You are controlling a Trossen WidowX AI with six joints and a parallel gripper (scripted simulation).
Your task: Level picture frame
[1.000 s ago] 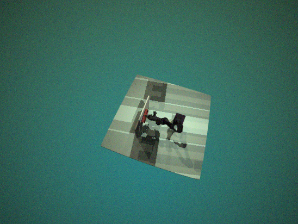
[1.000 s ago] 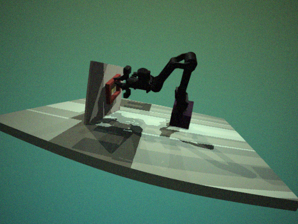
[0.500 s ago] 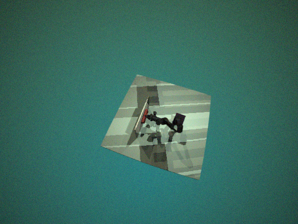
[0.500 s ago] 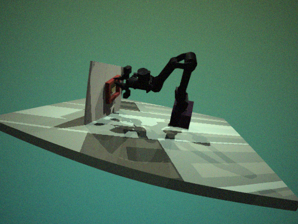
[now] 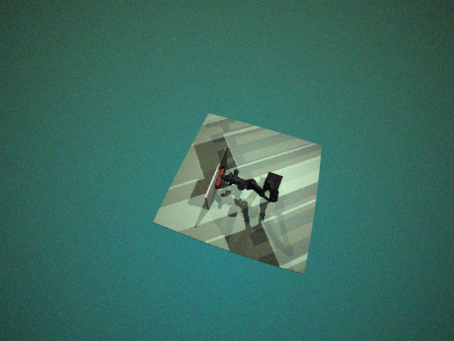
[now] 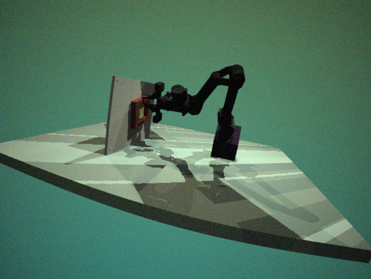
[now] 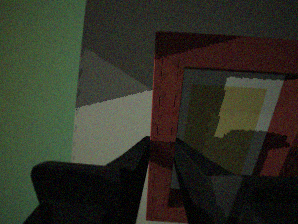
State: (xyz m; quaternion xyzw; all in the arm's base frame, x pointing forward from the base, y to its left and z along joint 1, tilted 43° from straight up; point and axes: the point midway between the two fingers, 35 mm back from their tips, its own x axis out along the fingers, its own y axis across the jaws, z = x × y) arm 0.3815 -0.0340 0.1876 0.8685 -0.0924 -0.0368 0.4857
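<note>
We have the gripper [image 5: 223, 178] [image 6: 145, 101] [image 7: 161, 141] pinching the frame [image 5: 219, 180] [image 6: 134, 115] [image 7: 225, 52] by its side bar, the left one in the wrist view. One finger is outside the bar; the other reaches over the inner opening. We see the grip below the bar's upper corner, with the bar running on past the fingertips.

The frame is red, around a picture [image 6: 141, 112] [image 7: 242, 111] with a yellow middle and a pale border, partly shadowed. It is upright at the front of the wall [image 5: 210, 194] [image 6: 118, 113] [image 7: 115, 127]. We cannot tell whether its back touches the wall, nor whether it is level; the screw is hidden from us.

Behind the gripper, our black arm [image 5: 257, 189] [image 6: 205, 89] rises to a high bend, then drops to a dark block [image 5: 274, 178] [image 6: 236, 135], well apart from the wall. Beneath everything spreads the pale table [image 5: 308, 167] [image 6: 98, 173], crossed by bright stripes and shadows.
</note>
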